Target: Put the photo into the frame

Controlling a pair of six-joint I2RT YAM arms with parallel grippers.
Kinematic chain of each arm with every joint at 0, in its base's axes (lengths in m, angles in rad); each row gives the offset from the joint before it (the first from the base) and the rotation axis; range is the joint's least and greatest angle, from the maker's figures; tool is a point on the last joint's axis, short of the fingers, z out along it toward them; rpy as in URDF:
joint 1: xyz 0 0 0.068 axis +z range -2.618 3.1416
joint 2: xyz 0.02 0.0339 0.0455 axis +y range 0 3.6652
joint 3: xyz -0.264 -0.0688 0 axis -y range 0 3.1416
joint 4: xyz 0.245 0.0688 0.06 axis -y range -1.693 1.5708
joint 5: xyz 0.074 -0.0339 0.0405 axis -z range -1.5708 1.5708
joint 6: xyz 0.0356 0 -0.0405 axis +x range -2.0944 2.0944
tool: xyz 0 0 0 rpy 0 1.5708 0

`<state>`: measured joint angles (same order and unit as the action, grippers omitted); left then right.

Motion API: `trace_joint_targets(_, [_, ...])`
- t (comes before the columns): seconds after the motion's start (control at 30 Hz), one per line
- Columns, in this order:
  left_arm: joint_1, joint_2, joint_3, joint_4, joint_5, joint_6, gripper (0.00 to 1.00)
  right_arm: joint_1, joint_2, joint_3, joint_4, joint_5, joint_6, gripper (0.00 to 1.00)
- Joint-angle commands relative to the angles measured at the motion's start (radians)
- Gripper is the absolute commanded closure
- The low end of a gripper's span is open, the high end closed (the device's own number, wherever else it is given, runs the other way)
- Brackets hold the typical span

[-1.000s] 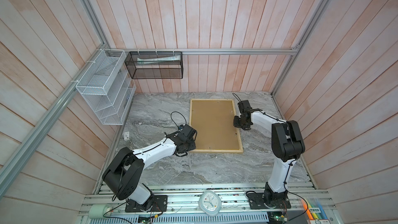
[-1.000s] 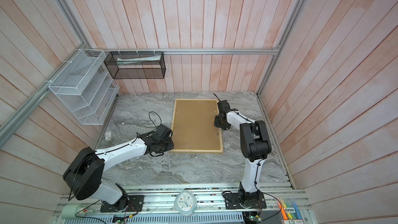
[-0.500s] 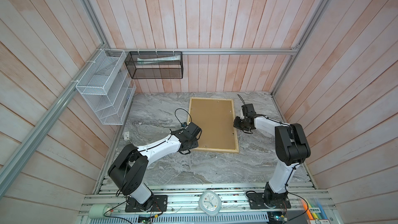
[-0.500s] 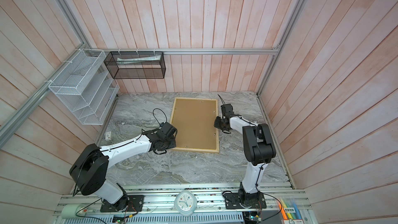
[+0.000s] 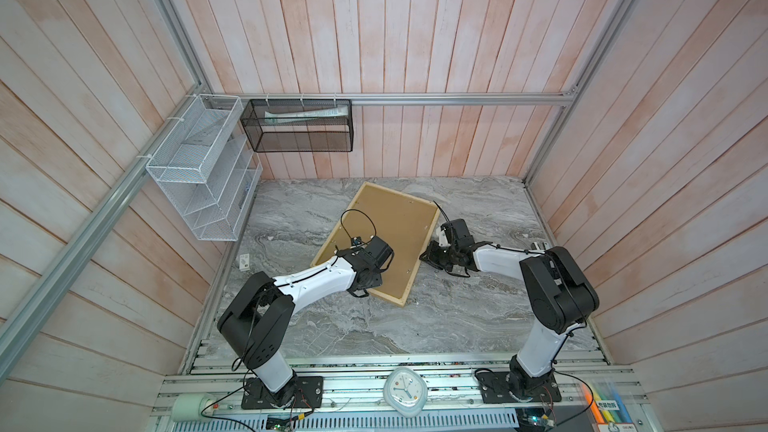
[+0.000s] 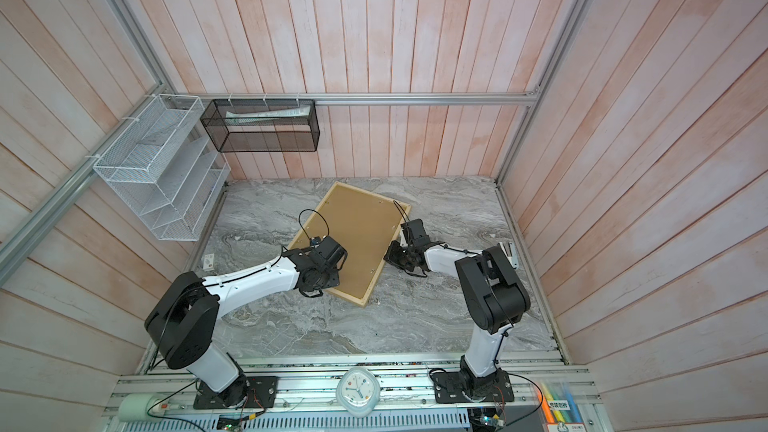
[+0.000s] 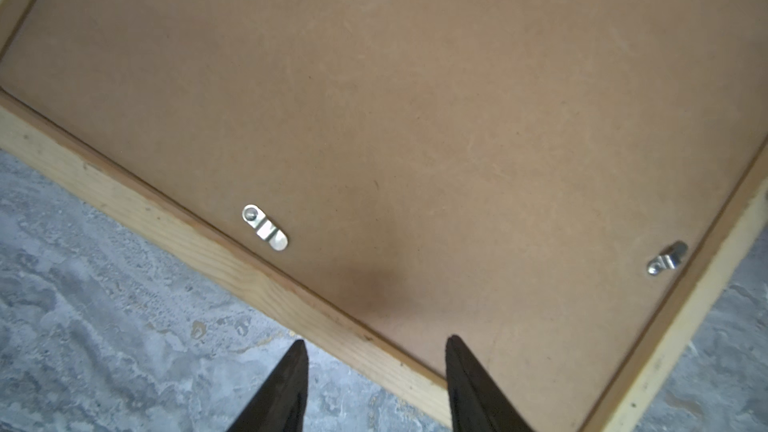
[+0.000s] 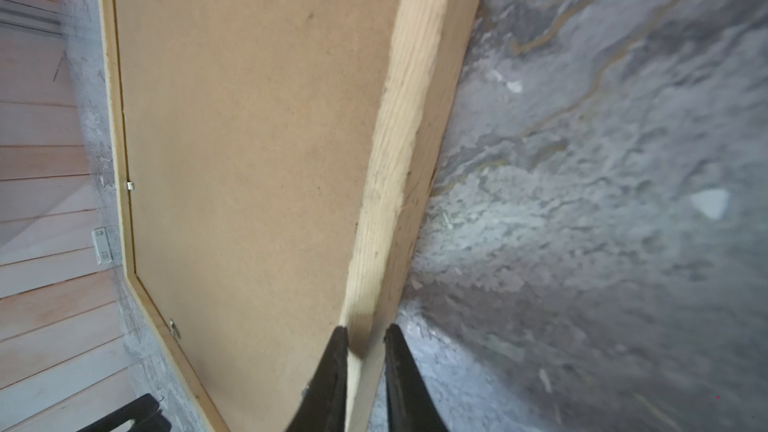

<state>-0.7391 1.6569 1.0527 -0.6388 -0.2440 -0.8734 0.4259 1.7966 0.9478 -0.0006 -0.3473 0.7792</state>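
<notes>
In both top views the frame (image 5: 409, 284) lies back-up on the tabletop (image 5: 457, 326), long axis slanting near-left to far-right, the left hand (image 5: 363, 284) at its near end, the right hand (image 5: 426, 258) at its right side; no photo shows. Left wrist: that hand (image 7: 376, 351), released, straddles the short rail. Right wrist: that hand (image 8: 365, 338) grasps the long rail.

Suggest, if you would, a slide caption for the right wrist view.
Right end effector straddling the frame's pale wooden rail, brown backing board seated inside, grey marble table beneath.

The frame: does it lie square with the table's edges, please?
No, the frame sits skewed diagonally on the marble table.
</notes>
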Motion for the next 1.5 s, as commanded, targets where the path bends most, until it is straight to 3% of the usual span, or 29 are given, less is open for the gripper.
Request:
trace_joint_targets(0.0, [-0.005, -0.023, -0.035, -0.015, -0.010, -0.038, 0.44, -0.013, -0.043, 0.020, -0.033, -0.008, -0.042, 0.69])
trace_joint_targets(0.13, [-0.005, -0.021, -0.048, -0.004, 0.003, -0.045, 0.43, -0.024, -0.106, 0.054, -0.085, 0.023, -0.121, 0.56])
trace_joint_targets(0.37, [0.000, 0.027, -0.049, 0.024, 0.012, -0.040, 0.43, -0.040, -0.134, 0.163, -0.216, 0.074, -0.267, 0.54])
trace_joint_targets(0.63, [0.021, 0.046, -0.069, 0.074, 0.045, -0.029, 0.46, -0.090, -0.212, 0.108, -0.173, 0.056, -0.265, 0.56])
trace_joint_targets(1.0, [0.070, 0.075, -0.090, 0.119, 0.063, 0.053, 0.62, -0.157, -0.298, 0.056, -0.187, 0.060, -0.269, 0.57])
trace_joint_targets(1.47, [0.161, 0.125, -0.095, 0.237, 0.123, 0.330, 0.81, -0.186, -0.358, 0.008, -0.186, 0.062, -0.258, 0.57])
